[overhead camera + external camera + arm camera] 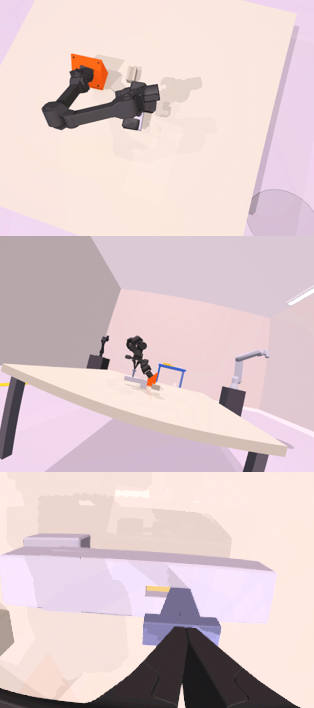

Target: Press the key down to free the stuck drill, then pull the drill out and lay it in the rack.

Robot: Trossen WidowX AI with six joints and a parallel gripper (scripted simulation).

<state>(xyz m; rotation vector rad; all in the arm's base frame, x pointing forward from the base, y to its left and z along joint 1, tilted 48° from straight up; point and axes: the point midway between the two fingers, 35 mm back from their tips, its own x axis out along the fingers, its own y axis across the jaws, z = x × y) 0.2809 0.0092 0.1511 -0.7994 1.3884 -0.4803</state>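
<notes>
A pale lilac block [141, 123] [128, 378] [60, 584] lies on the table under the arm. The blue-violet key [133, 373] [180, 604] stands in its slot, wide head up and narrow end down. A thin yellow strip [157, 589] shows in the slot beside the key; I cannot tell whether it is the drill, which is otherwise hidden. My gripper [134, 368] [182, 637] is shut with nothing between its fingers. Its tips are at the top of the key's head and appear to touch it. The grooved beige rack [131, 73] [155, 387] [5, 632] stands near one end of the block.
The orange base plate [98, 76] [152, 380] of my arm is close to the rack. A small lilac piece [143, 386] [55, 541] adjoins the block near its rack end. Other arms on dark pedestals and a blue frame [172, 367] stand beyond the table.
</notes>
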